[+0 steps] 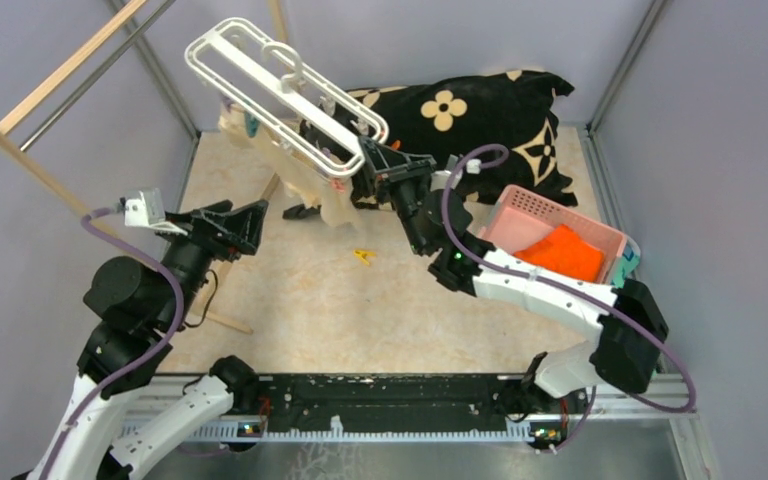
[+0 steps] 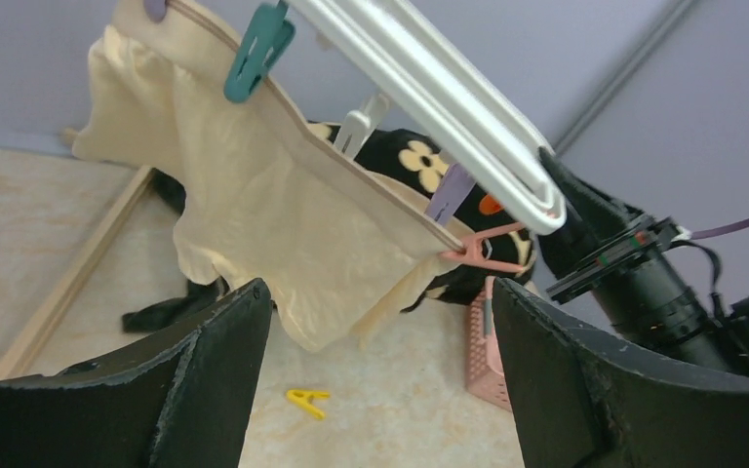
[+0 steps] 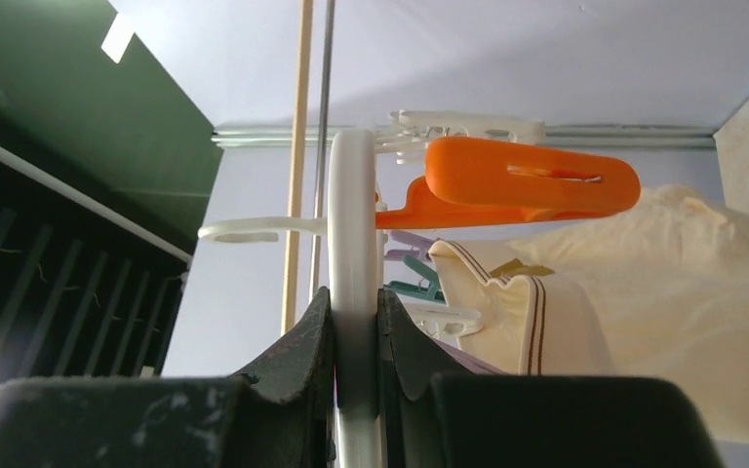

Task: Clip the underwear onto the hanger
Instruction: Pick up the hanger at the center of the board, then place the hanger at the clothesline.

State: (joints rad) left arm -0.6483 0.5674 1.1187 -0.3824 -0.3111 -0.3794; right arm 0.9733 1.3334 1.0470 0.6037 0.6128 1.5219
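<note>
hanger (image 1: 280, 95): tilted in the air, toward 11 o'clock over the surface (image 1: 360, 320).
underwear (image 2: 283, 214): hangs under the hanger, waistband pinned by a teal clip (image 2: 256, 54) and a pink clip (image 2: 483, 249).
right pincer (image 3: 354, 312): pinching the hanger's white bar.
left pincer (image 2: 378, 302): spread wide, nothing between, at 9 o'clock, apart from the underwear.
yellow clip (image 1: 363, 256): loose on the surface.

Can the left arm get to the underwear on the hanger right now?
Probably yes. The left gripper is open and faces the underwear, nothing between them; the right gripper holds the hanger up.
</note>
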